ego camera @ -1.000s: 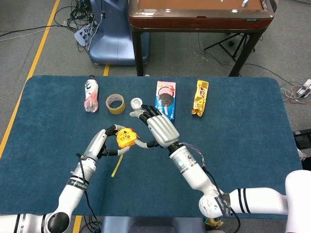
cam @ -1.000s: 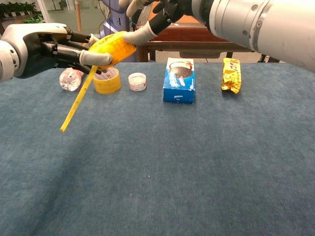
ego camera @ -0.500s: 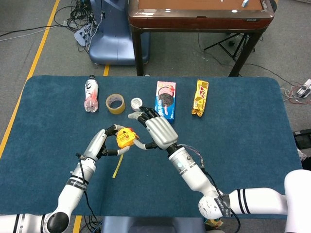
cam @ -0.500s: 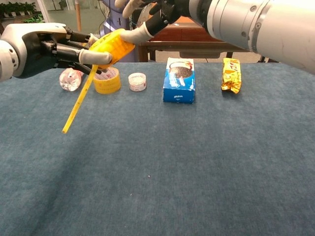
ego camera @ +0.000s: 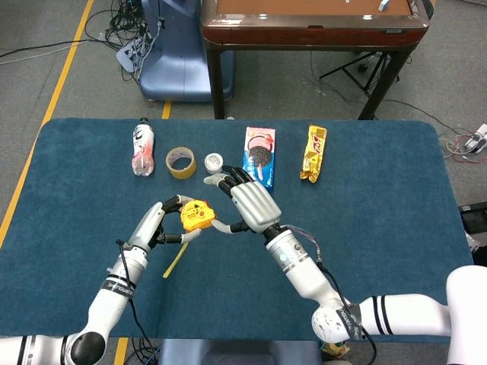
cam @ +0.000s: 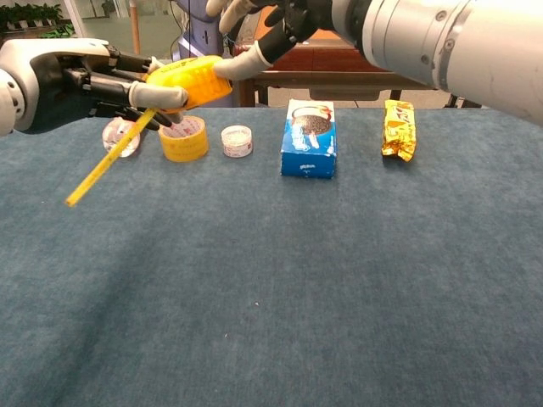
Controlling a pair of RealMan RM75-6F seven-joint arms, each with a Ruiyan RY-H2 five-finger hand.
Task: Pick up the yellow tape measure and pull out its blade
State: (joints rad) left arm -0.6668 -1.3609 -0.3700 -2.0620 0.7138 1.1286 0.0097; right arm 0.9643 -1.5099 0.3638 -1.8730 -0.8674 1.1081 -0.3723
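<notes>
The yellow tape measure (ego camera: 196, 215) hangs above the blue table (ego camera: 380, 228), between my two hands. My right hand (ego camera: 249, 205) only touches its case from the right with the thumb. My left hand (ego camera: 156, 225) holds the case from the left. The blade runs down and to the left, its free end in the air past the left hand. In the chest view the case (cam: 191, 80) sits between the left hand (cam: 76, 80) and the right hand (cam: 288, 21), and the blade (cam: 102, 167) slants to the lower left.
Along the far side of the table lie a plastic bottle (ego camera: 142, 146), a roll of tape (ego camera: 181, 162), a small white jar (ego camera: 213, 162), a blue cookie box (ego camera: 259, 156) and a yellow snack packet (ego camera: 313, 153). A wooden table (ego camera: 312, 23) stands behind.
The blade's free end has swung to the left and now slants flatter. The left hand keeps its hold and the right thumb its touch, and both hands have barely shifted.
</notes>
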